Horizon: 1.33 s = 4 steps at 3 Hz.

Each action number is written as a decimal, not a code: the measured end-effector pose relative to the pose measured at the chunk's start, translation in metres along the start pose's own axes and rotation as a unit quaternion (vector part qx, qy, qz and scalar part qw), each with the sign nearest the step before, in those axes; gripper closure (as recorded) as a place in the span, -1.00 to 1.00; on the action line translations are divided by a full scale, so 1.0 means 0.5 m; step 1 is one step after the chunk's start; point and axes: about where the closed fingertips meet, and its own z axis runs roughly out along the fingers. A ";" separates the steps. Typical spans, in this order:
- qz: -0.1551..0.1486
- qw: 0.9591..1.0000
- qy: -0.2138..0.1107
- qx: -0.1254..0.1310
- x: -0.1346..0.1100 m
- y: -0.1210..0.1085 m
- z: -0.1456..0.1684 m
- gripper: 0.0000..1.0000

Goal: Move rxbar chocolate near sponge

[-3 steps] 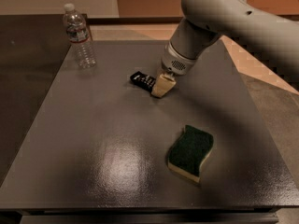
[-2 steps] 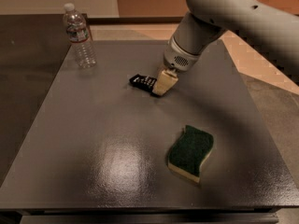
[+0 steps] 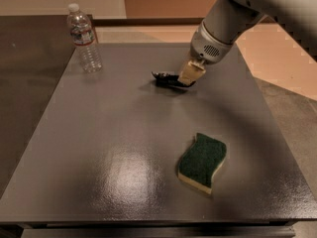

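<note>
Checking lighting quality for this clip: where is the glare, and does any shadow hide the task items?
Camera view: a broad glare patch on the table, left of the sponge; a soft shadow beneath the rxbar chocolate, where the hand sits; both items are readable.

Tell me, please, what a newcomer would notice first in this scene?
The pale arm reaches in from the upper right, its tool down at the black rxbar chocolate past the middle of the table. The green-topped sponge lies alone front right, well apart from the bar, and a clear water bottle stands at the back left.
</note>
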 end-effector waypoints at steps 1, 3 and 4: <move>-0.002 1.000 0.007 0.007 0.037 -0.006 -0.056 1.00; -0.010 1.000 0.020 -0.005 0.121 0.046 -0.131 1.00; -0.013 1.000 0.017 -0.019 0.153 0.102 -0.138 1.00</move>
